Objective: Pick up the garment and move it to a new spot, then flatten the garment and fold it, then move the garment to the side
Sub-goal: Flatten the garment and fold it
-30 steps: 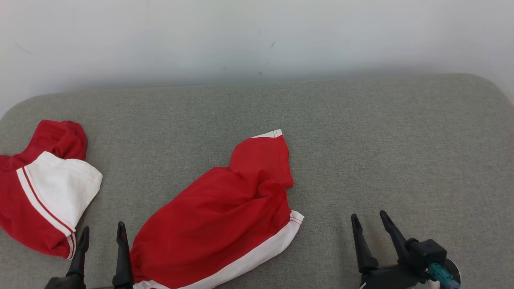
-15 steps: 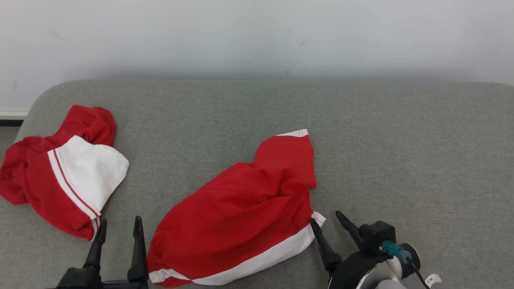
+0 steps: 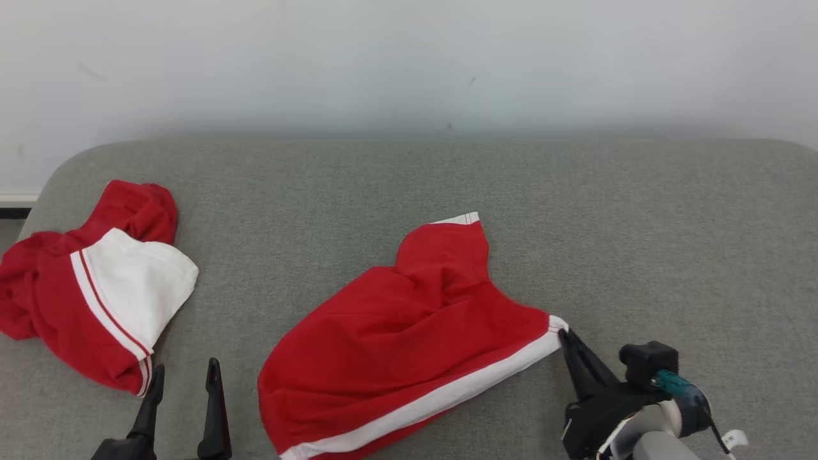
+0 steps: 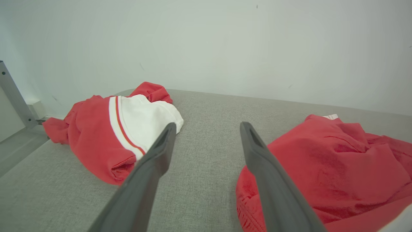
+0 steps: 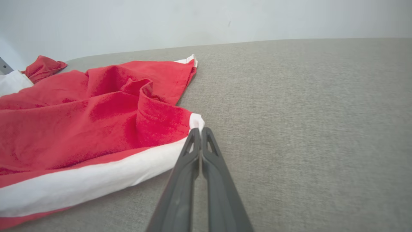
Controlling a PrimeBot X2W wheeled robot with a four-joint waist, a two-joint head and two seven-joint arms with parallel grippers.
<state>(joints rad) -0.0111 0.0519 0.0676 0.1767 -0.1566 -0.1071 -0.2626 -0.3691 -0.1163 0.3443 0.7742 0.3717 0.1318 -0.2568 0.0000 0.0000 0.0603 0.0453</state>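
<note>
- Head view: a second ago the right pincer (image 3: 565, 333) was wide open and clear of the cloth. It is now shut on the white-banded corner of the red garment (image 3: 409, 332).
- Head view: that corner is drawn out toward the right end of the grey cloth-covered table (image 3: 639, 223), and the hem runs taut where it lay slack. The camera has also shifted a little.
- Head view: the garment lies mid-table near the front edge. I judge the flattening begun, with the fold and move to the side still ahead.
- Head view: the left pincer (image 3: 185, 365) stands fully open and empty at the front edge. It is between the garment and a second red-and-white garment (image 3: 96, 294) at the left end.
- Left wrist view: the left pincer's (image 4: 207, 125) fingers are spread wide over bare table, touching neither garment.
- Right wrist view: the right pincer's (image 5: 201, 130) fingers are pressed together, with the white corner (image 5: 196, 120) nipped at their tips.
- Containers: none is to be seen, and both garments lie straight on the table.
</note>
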